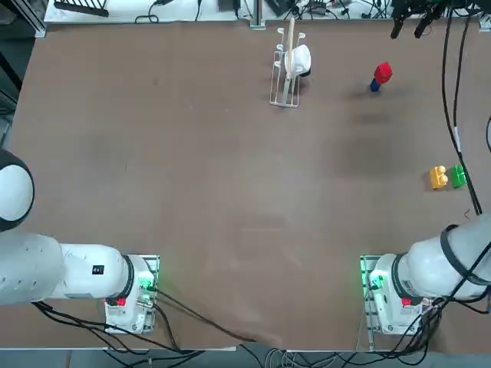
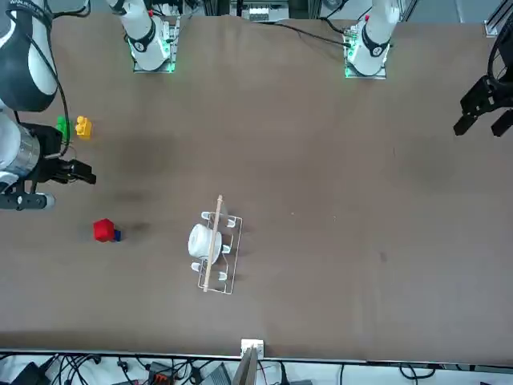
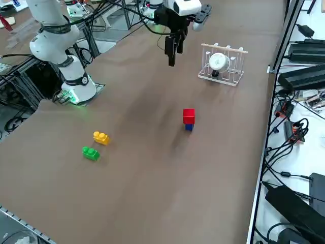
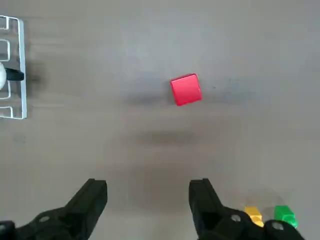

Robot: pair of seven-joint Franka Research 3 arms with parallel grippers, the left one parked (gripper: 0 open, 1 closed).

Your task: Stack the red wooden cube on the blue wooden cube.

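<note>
The brown table [image 1: 230,192] is the largest thing here, spreading out well below the tool. Over it reaches the right arm [image 3: 56,46], white with dark bands, its black cables looping close above the tool.

Next in size is the white wire rack [image 3: 236,76], standing on the table to the left of the tool and lower down, with a pale bar along its top and a row of pegs. The right tool [image 4: 147,184] hangs in the air, well above the table. Its two black fingers are spread wide apart, with nothing between them, and it touches none of the things below.

Left of the tool, the white cup [image 3: 219,62] sits in the rack; a dark part shows on it. To the right of the tool, and below its height, the yellow studded block [image 3: 101,138] and the green studded block [image 3: 91,153] lie next to each other on the table, studs showing.

The two smallest things are below the tool and ahead of it, on the side away from the arm's base: the red cube [image 3: 189,116] rests on top of the blue cube [image 3: 189,127], turned slightly against it. The blue one sits on the table, apart from both the rack and the studded blocks.
</note>
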